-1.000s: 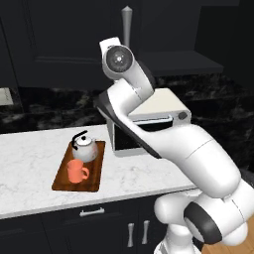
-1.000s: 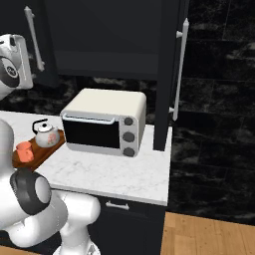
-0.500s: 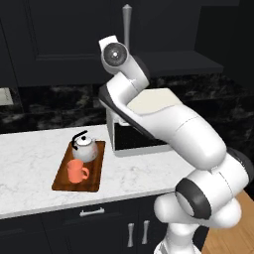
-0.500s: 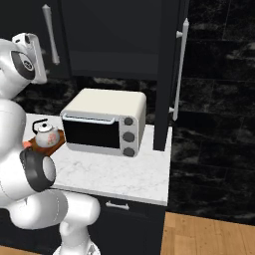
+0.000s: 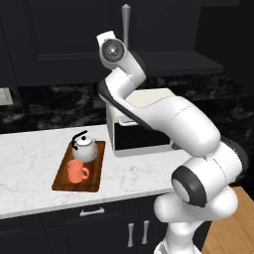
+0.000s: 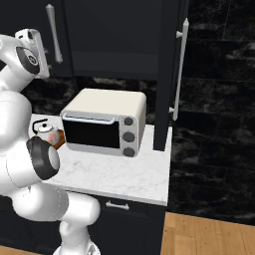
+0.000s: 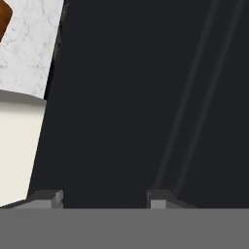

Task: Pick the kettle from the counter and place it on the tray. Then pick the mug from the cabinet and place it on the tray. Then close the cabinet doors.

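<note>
While the tool [image 7: 102,198] gapes empty, a black panelled cabinet door [image 7: 146,97] faces it.

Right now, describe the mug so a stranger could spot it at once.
Find the cream toaster oven on the white counter. To its left lies a brown wooden tray. The mug is the small orange cup at its near end, in front of the whitish kettle with the black handle.

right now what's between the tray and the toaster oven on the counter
Nothing: in the left base view a bare strip of white counter separates the tray, holding kettle and mug, from the toaster oven.
</note>
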Available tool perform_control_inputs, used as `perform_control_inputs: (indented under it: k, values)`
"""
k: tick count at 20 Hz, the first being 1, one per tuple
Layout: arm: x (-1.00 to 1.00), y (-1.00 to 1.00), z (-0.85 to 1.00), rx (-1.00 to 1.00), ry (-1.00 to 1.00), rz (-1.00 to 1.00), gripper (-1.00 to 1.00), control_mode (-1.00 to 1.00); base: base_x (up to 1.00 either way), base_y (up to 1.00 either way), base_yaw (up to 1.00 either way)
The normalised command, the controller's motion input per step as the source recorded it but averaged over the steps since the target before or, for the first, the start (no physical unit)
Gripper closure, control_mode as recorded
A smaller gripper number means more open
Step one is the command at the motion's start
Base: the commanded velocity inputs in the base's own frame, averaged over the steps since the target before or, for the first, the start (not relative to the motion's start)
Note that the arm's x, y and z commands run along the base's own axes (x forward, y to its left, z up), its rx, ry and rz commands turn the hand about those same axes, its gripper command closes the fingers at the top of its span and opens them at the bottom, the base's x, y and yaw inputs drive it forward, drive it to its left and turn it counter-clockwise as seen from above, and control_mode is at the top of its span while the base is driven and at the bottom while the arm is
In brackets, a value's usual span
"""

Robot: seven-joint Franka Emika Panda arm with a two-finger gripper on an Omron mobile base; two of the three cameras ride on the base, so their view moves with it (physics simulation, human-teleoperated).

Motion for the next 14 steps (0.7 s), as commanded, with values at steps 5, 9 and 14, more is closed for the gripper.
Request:
perform_control_inputs:
  k: [5, 9, 14]
  values:
    - [0.12, 0.14, -0.36, -0.05, 0.01, 0.00, -1.00, -1.00, 0.00, 0.00, 0.00]
    - [-0.58, 0.11, -0.09, -0.02, 0.04, 0.00, -1.00, -1.00, 0.00, 0.00, 0.00]
    - [-0.93, 0.00, 0.10, 0.00, 0.00, 0.00, -1.00, -1.00, 0.00, 0.00, 0.00]
